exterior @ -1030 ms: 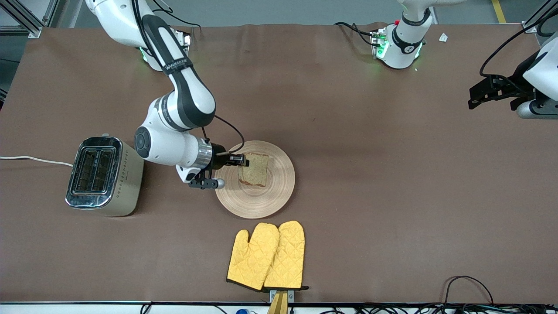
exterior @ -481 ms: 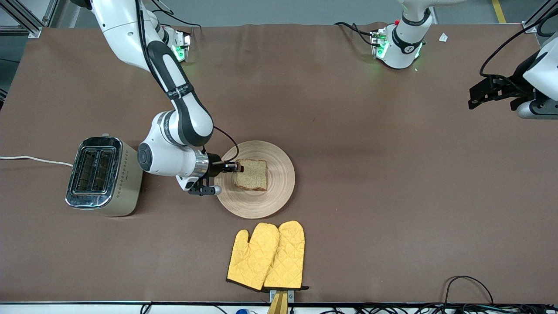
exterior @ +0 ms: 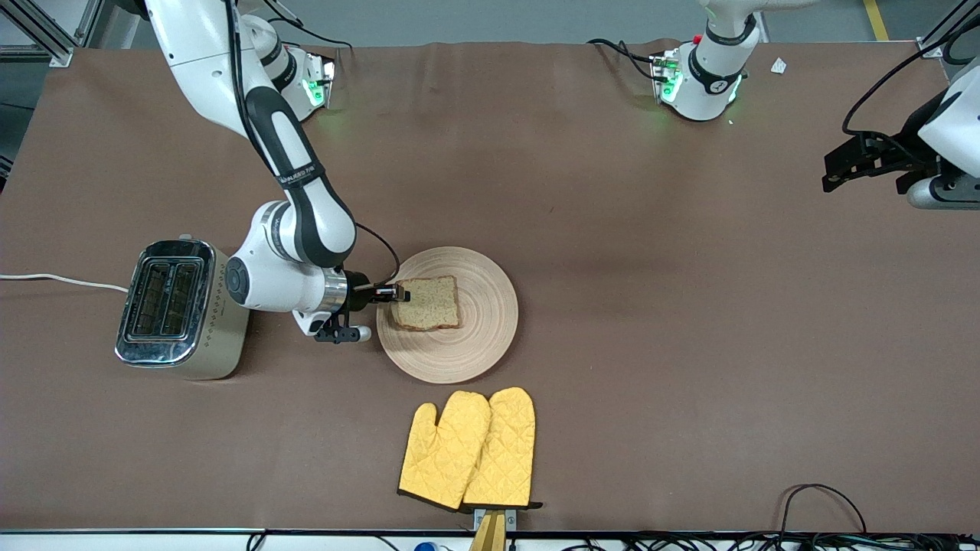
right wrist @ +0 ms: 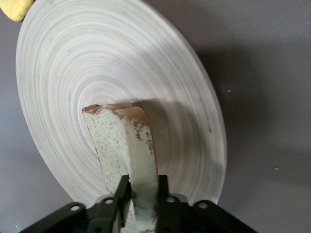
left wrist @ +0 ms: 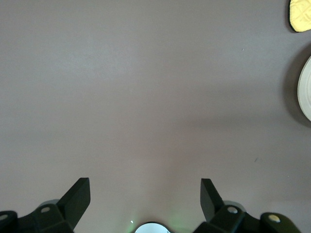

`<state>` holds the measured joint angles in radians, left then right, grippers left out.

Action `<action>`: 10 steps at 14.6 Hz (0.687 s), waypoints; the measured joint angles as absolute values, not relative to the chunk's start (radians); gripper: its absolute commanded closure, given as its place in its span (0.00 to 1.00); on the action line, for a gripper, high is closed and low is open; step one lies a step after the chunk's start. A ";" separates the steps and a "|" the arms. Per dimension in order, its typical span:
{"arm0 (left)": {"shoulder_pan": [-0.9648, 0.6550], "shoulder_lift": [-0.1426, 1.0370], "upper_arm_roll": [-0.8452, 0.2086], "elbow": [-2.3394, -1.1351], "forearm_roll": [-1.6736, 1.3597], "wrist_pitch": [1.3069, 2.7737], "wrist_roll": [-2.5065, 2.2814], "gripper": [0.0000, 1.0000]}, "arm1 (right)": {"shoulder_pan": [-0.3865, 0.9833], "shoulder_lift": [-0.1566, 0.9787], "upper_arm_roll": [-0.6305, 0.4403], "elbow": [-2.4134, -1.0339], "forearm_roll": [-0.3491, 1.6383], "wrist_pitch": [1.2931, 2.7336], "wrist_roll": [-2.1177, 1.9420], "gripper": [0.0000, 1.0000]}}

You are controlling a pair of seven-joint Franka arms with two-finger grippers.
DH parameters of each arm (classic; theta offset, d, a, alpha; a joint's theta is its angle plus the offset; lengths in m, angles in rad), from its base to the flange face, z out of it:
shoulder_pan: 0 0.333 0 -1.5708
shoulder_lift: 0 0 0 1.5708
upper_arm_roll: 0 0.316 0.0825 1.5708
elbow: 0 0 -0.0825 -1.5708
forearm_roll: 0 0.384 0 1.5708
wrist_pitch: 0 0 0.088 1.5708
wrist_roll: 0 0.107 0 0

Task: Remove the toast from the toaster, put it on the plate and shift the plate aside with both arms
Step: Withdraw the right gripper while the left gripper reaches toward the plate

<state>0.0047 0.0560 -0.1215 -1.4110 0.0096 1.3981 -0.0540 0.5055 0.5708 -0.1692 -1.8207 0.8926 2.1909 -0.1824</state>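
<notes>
The brown table (exterior: 651, 321) carries my two arms, with the toaster (exterior: 180, 306) at the right arm's end, the wooden plate (exterior: 482, 337) just beside it toward the middle, and a pair of yellow oven mitts (exterior: 468, 448) nearer the front camera than the plate. My right gripper (exterior: 387, 292) sits low over the plate's toaster-side rim, its fingers (right wrist: 122, 188) pinching one edge of the toast (exterior: 427, 303), which lies over the plate's middle. My left gripper (left wrist: 146, 196) waits with fingers spread wide and nothing between them, over bare table at the left arm's end
</notes>
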 measured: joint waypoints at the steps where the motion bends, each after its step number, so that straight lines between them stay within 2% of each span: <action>1: 0.005 0.056 -0.122 -1.411 0.010 1.398 -0.054 0.00 | 0.501 0.569 -0.171 -1.821 0.892 2.191 -0.186 0.00; 5: 0.005 0.056 -0.122 -1.411 0.010 1.398 -0.054 0.00 | 0.484 0.537 -0.178 -1.820 0.836 2.182 -0.194 0.00; 10: 0.002 0.056 -0.124 -1.411 -0.031 1.398 -0.054 0.00 | 0.461 0.448 -0.224 -1.819 0.580 2.137 -0.195 0.00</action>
<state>0.0020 0.0565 -0.1237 -1.4111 -0.0306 1.3981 -0.0540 0.4608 0.4477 -0.2241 -1.8194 0.5796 2.1367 -0.1953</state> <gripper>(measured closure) 0.000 0.000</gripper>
